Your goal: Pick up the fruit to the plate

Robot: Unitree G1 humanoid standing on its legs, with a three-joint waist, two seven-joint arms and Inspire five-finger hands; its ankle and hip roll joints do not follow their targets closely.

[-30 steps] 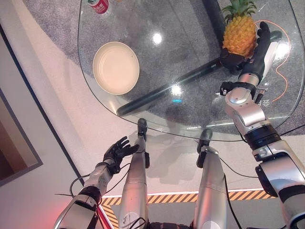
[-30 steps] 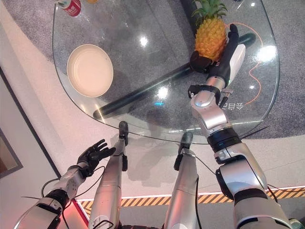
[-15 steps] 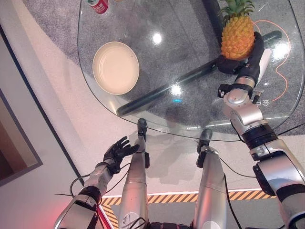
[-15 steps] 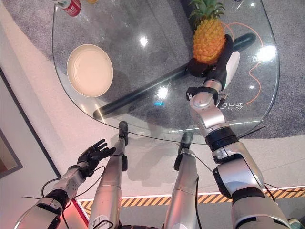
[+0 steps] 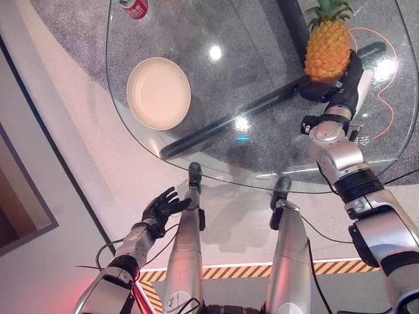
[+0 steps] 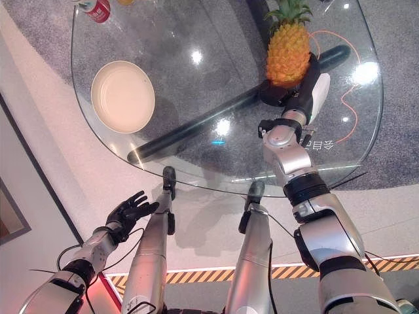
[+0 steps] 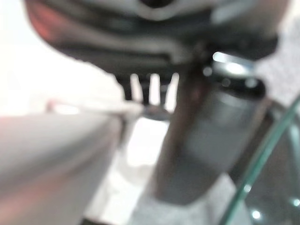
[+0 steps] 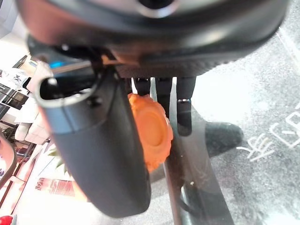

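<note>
A pineapple (image 5: 326, 49) with a green crown lies on its side at the far right of the glass table (image 5: 262, 39). My right hand (image 5: 334, 88) is shut on its lower end, fingers and thumb curled round the base. In the right wrist view the orange fruit (image 8: 151, 131) sits between the thumb (image 8: 103, 154) and the fingers. An empty cream plate (image 5: 159, 93) lies on the table's left side, well apart from the fruit. My left hand (image 5: 160, 208) hangs open below the table's near edge, holding nothing.
A red can (image 5: 135, 8) stands at the table's far left edge, beyond the plate. A dark bar of the table's base (image 5: 262, 108) shows through the glass between plate and pineapple. An orange cord (image 5: 386, 98) lies on the floor at right.
My right hand went from lying alongside the pineapple with fingers stretched out to curling round its base. The pineapple shifted slightly. The left hand stayed still.
</note>
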